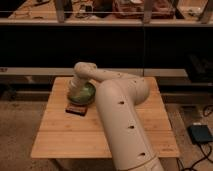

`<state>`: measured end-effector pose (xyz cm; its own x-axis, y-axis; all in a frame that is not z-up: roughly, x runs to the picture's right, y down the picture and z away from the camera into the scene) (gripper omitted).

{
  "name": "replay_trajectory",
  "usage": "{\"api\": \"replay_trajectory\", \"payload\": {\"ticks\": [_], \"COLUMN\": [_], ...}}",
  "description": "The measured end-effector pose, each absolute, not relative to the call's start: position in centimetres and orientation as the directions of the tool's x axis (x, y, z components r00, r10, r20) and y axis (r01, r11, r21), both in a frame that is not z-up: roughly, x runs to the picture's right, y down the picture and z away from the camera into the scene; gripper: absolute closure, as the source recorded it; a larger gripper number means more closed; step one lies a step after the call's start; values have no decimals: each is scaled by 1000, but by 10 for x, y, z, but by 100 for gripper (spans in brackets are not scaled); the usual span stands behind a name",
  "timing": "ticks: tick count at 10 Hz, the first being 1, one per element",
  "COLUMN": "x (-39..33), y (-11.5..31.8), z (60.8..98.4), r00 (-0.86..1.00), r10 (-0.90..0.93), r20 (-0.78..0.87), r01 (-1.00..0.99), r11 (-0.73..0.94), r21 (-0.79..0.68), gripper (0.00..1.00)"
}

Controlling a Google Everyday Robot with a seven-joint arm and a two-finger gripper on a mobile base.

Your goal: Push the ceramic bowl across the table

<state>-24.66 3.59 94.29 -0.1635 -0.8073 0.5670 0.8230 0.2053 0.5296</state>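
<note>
From the one camera view, the arm (122,120) reaches away from us over the table (60,137), bends at an elbow, and comes down toward the far left part of the top. The gripper (76,89) sits at the end of that reach, right at the bowl (84,93). The wrist covers the gripper's tip, so though it is closed, whether it has hold of anything thin, I cannot tell.

The bowl lies in the far left quarter of the table. It shows green around and below the wrist, touching it or nearly so; its left part is in plain view. The bowl is round, so there is no long axis to line up; any side will take a push.

A small dark flat block (76,109) lies just on the near side of the bowl, touching its rim or just beside it, I cannot tell which.

As for room, the left edge and the far edge are both near the bowl, so I judge a push either way would soon run out of top. To the right the arm's own forearm lies across the way. The wide bare planks are on the near side, but the dark block stands in that path and would likely be shoved along.
</note>
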Motion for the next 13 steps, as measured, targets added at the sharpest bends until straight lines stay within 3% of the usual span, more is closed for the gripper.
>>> {"api": "replay_trajectory", "payload": {"ticks": [9, 13], "x": [-321, -316], "y": [71, 66], "z": [883, 880], "r00": [-337, -330], "r10": [-765, -773], "r20": [549, 542], "r01": [680, 674], "r11": [207, 210], "r21": [704, 708], "gripper": [100, 98]}}
